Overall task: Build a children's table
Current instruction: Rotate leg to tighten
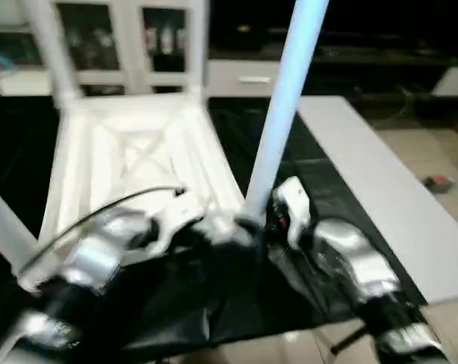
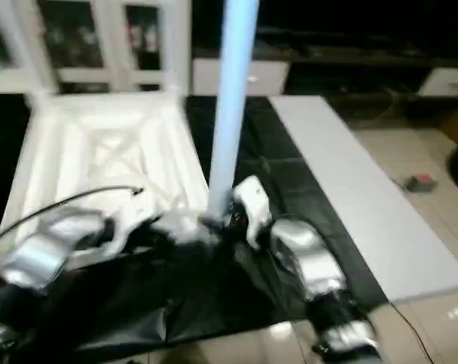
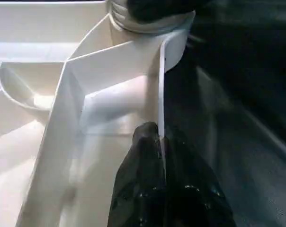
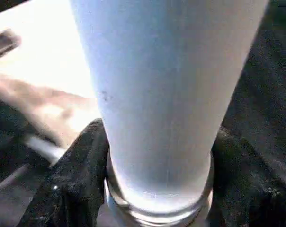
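- Right gripper [image 4: 157,184]: black fingers [image 4: 74,179] astride the base of the near-right leg [image 1: 286,98], pressed on either side just above its collar. Clamped on the leg.
- Left gripper [image 3: 159,156]: fingers pressed together, pinching the thin side wall of the top [image 1: 138,152] just short of the near-right corner socket [image 3: 150,19].
- Arm pose: both silver forearms reach in from the near edge and converge at that corner, left from the left, right from the right; wrists low, close to the black sheet [image 1: 214,303].
- Table: top lies upside down on the black sheet, X-ribs up, left of centre. The held leg stands nearly upright out of the near-right corner, leaning slightly right.
- Farther off: a leg [image 1: 51,45] rises from the far-left corner, another [image 1: 195,42] from the far-right; a fourth [image 1: 5,227] slants at the left edge.
- Step, as I judge it: seating the last leg in its socket, left steadying the top.
- Next move likely needs a downward push or twist on the leg while the left keeps the wall from shifting; whether fully home, cannot tell.
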`<state>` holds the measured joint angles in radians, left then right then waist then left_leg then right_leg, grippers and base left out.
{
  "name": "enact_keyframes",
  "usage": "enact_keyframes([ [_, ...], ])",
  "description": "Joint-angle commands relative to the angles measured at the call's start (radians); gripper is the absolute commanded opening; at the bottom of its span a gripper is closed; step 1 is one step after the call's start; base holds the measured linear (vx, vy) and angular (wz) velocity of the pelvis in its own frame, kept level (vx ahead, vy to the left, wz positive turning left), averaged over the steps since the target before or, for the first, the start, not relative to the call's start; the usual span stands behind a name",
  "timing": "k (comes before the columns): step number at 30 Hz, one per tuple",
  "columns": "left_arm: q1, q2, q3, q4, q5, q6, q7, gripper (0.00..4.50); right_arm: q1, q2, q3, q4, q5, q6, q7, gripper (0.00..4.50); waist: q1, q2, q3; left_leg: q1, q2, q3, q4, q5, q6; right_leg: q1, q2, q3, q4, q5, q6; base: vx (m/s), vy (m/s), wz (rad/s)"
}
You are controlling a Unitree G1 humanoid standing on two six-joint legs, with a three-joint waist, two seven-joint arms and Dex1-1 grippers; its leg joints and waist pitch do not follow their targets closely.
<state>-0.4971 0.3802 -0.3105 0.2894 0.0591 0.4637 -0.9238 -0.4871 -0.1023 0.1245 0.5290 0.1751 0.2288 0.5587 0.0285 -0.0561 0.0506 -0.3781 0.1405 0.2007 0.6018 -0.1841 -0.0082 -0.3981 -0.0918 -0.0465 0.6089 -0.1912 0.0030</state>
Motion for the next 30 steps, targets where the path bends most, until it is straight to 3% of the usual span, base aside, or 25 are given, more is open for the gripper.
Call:
enact_keyframes([
  [1,-0.039,-0.126,0.026,0.063,-0.001,0.047,0.186,0.0,-0.072,0.103,-0.043,0.129,0.005,0.009,-0.215,2.67,-0.013,0.004,-0.043,0.034,0.084,-0.064,-0.089,-0.506,-0.102,-0.002,-0.081,0.042,-0.105,-0.577,-0.132,0.0,0.0,0.0],
  [2,-0.049,-0.144,0.037,0.079,0.008,0.061,0.227,0.0,-0.088,0.122,-0.061,0.154,0.008,0.005,-0.26,2.67,-0.015,0.005,-0.042,0.035,0.084,-0.069,-0.088,-0.516,-0.105,-0.003,-0.081,0.038,-0.109,-0.605,-0.123,-0.051,0.016,-0.1],
  [3,-0.056,-0.155,0.044,0.088,0.013,0.068,0.253,0.0,-0.098,0.134,-0.073,0.171,0.012,0.003,-0.287,2.67,-0.019,0.003,-0.043,0.031,0.083,-0.073,-0.089,-0.523,-0.101,0.006,-0.083,0.031,-0.115,-0.638,-0.101,-0.051,0.016,-0.1],
  [5,-0.079,-0.196,0.062,0.116,0.035,0.085,0.329,0.0,-0.135,0.178,-0.106,0.232,0.018,-0.019,-0.359,2.67,-0.026,0.009,-0.046,0.028,0.087,-0.076,-0.096,-0.533,-0.101,0.009,-0.079,0.026,-0.114,-0.586,-0.099,0.0,0.0,0.0],
  [8,-0.098,-0.243,0.075,0.123,0.042,0.092,0.396,0.0,-0.177,0.23,-0.111,0.292,0.011,-0.071,-0.381,2.67,-0.029,0.007,-0.047,0.041,0.084,-0.068,-0.092,-0.559,-0.093,-0.002,-0.079,0.025,-0.119,-0.527,-0.117,0.0,0.0,0.0],
  [9,-0.098,-0.246,0.074,0.117,0.039,0.093,0.395,0.0,-0.182,0.238,-0.115,0.297,0.016,-0.078,-0.369,2.67,-0.03,0.008,-0.047,0.028,0.086,-0.07,-0.097,-0.538,-0.083,0.009,-0.081,0.025,-0.117,-0.502,-0.12,0.0,0.0,0.0],
  [10,-0.094,-0.241,0.07,0.108,0.038,0.092,0.382,0.0,-0.182,0.239,-0.112,0.291,0.018,-0.092,-0.344,2.67,-0.027,0.009,-0.05,0.024,0.089,-0.069,-0.101,-0.506,-0.076,0.014,-0.081,0.027,-0.112,-0.463,-0.125,0.0,0.0,0.0],
  [12,-0.09,-0.233,0.068,0.105,0.044,0.087,0.367,0.0,-0.185,0.24,-0.115,0.292,0.014,-0.122,-0.311,2.67,-0.026,0.009,-0.051,0.022,0.09,-0.064,-0.103,-0.474,-0.07,0.012,-0.078,0.029,-0.105,-0.39,-0.144,0.0,0.0,0.0],
  [13,-0.078,-0.206,0.062,0.092,0.042,0.07,0.331,0.0,-0.169,0.212,-0.092,0.252,-0.004,-0.15,-0.26,2.67,-0.025,0.007,-0.051,0.022,0.09,-0.06,-0.103,-0.465,-0.064,0.013,-0.078,0.03,-0.104,-0.37,-0.152,0.0,0.0,0.0],
  [14,-0.076,-0.201,0.061,0.09,0.042,0.067,0.325,0.0,-0.166,0.208,-0.088,0.245,-0.008,-0.154,-0.252,3.23,-0.021,0.006,-0.052,0.022,0.09,-0.056,-0.1,-0.446,-0.052,0.015,-0.082,0.034,-0.103,-0.357,-0.16,0.0,0.0,0.0],
  [15,-0.063,-0.179,0.056,0.072,0.034,0.066,0.285,0.0,-0.149,0.185,-0.08,0.204,-0.005,-0.152,-0.215,3.23,-0.021,0.006,-0.052,0.022,0.09,-0.056,-0.1,-0.446,-0.052,0.015,-0.082,0.034,-0.103,-0.357,-0.16,0.0,0.0,0.0],
  [16,-0.047,-0.149,0.043,0.051,0.025,0.05,0.229,0.0,-0.126,0.156,-0.071,0.15,0.002,-0.141,-0.171,3.36,-0.016,0.006,-0.053,0.016,0.091,-0.053,-0.1,-0.392,-0.032,0.022,-0.083,0.037,-0.1,-0.319,-0.165,0.0,0.0,0.0],
  [18,-0.04,-0.135,0.036,0.043,0.02,0.044,0.201,0.0,-0.118,0.144,-0.067,0.132,0.002,-0.14,-0.154,3.56,-0.016,0.007,-0.053,0.011,0.091,-0.052,-0.1,-0.353,-0.011,0.026,-0.081,0.037,-0.097,-0.303,-0.167,0.0,0.0,0.0],
  [19,-0.031,-0.112,0.026,0.036,0.02,0.037,0.173,0.0,-0.101,0.12,-0.057,0.095,0.006,-0.127,-0.12,3.56,-0.017,0.005,-0.054,0.01,0.091,-0.051,-0.099,-0.346,-0.008,0.027,-0.082,0.037,-0.097,-0.31,-0.171,0.0,0.0,0.0],
  [20,-0.023,-0.092,0.016,0.03,0.022,0.024,0.146,0.0,-0.086,0.099,-0.048,0.063,0.01,-0.113,-0.087,3.8,-0.012,0.009,-0.055,0.018,0.091,-0.047,-0.095,-0.339,-0.003,0.019,-0.079,0.037,-0.1,-0.319,-0.179,0.0,0.0,0.0],
  [21,-0.016,-0.076,0.01,0.026,0.02,0.024,0.123,0.0,-0.074,0.081,-0.04,0.037,0.014,-0.099,-0.06,3.8,-0.012,0.009,-0.055,0.018,0.091,-0.047,-0.095,-0.339,-0.003,0.019,-0.079,0.037,-0.1,-0.319,-0.179,0.0,0.0,0.0],
  [22,-0.001,-0.02,-0.014,0.012,0.021,0.01,0.051,0.0,-0.036,-0.003,-0.001,-0.044,0.011,-0.06,0.044,3.85,-0.003,0.015,-0.053,0.019,0.092,-0.045,-0.095,-0.328,0.0,0.022,-0.074,0.036,-0.1,-0.31,-0.175,0.043,-0.052,0.04],
  [24,0.005,-0.001,-0.022,0.003,0.018,0.013,0.023,0.0,-0.024,-0.035,0.013,-0.072,0.009,-0.046,0.078,4.14,0.002,0.018,-0.056,0.018,0.096,-0.041,-0.096,-0.29,0.002,0.024,-0.072,0.036,-0.091,-0.26,-0.186,0.054,-0.05,0.01],
  [27,0.031,0.07,-0.051,-0.056,-0.015,-0.028,-0.115,0.0,0.02,-0.143,0.047,-0.163,0.001,-0.034,0.227,4.14,0.011,0.013,-0.057,0.017,0.095,-0.039,-0.091,-0.258,0.005,0.029,-0.072,0.035,-0.085,-0.22,-0.205,0.017,-0.016,0.0],
  [28,0.047,0.103,-0.066,-0.089,-0.041,-0.067,-0.196,0.0,0.039,-0.186,0.062,-0.196,0.0,-0.034,0.292,4.14,0.019,0.014,-0.062,0.019,0.098,-0.036,-0.088,-0.178,0.025,0.034,-0.071,0.035,-0.07,-0.113,-0.224,0.055,-0.025,0.01],
  [29,0.055,0.119,-0.071,-0.109,-0.059,-0.058,-0.234,0.0,0.048,-0.207,0.07,-0.209,0.004,-0.037,0.327,4.14,0.018,0.013,-0.061,0.017,0.096,-0.034,-0.086,-0.152,0.034,0.035,-0.069,0.035,-0.065,-0.073,-0.237,0.057,-0.012,0.02],
  [30,0.059,0.126,-0.073,-0.119,-0.066,-0.056,-0.252,0.0,0.053,-0.217,0.073,-0.216,0.006,-0.038,0.345,4.14,0.022,0.016,-0.062,0.024,0.094,-0.029,-0.081,-0.12,0.049,0.032,-0.066,0.033,-0.061,-0.023,-0.266,0.057,-0.012,0.02],
])
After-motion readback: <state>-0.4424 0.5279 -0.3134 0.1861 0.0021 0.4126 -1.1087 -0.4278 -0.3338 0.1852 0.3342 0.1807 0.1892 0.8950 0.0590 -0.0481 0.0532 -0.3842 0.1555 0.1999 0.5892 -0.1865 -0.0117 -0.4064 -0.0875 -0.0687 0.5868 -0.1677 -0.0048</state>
